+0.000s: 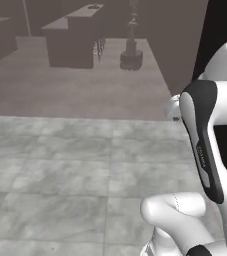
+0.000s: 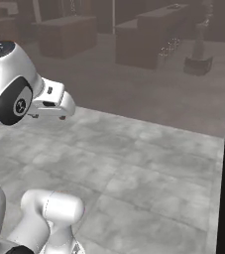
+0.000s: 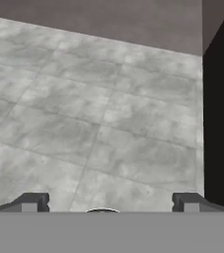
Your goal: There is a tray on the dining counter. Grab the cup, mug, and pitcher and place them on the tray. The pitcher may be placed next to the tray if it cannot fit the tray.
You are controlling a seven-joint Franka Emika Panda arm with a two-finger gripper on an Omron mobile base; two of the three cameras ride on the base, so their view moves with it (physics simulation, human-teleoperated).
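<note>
A wide grey tiled floor (image 3: 93, 108) spreads ahead of the robot, running up to a glossy wall that dimly reflects the room and its dark furniture (image 1: 72, 42); a black wall edge (image 3: 221, 123) closes the scene on one side. None of the task's own things — tray, dining counter, cup, mug or pitcher — can be made out from here, so where they lie cannot be told; the reflected shapes are too murky to name. The white arm (image 1: 207, 145) is folded up close over the base, well above the floor, in what looks like a travelling pose rather than a reach. In the hand view the gripper (image 3: 111, 202) looks down at bare tiles, its two dark fingertips (image 3: 32, 201) standing wide apart with nothing between them. My judgement is that this is a transit step, between one placement and the next pick — or before the first. The next move probably calls for the base to drive or turn until a counter with one of the vessels comes into view, before any reach is worth starting.
</note>
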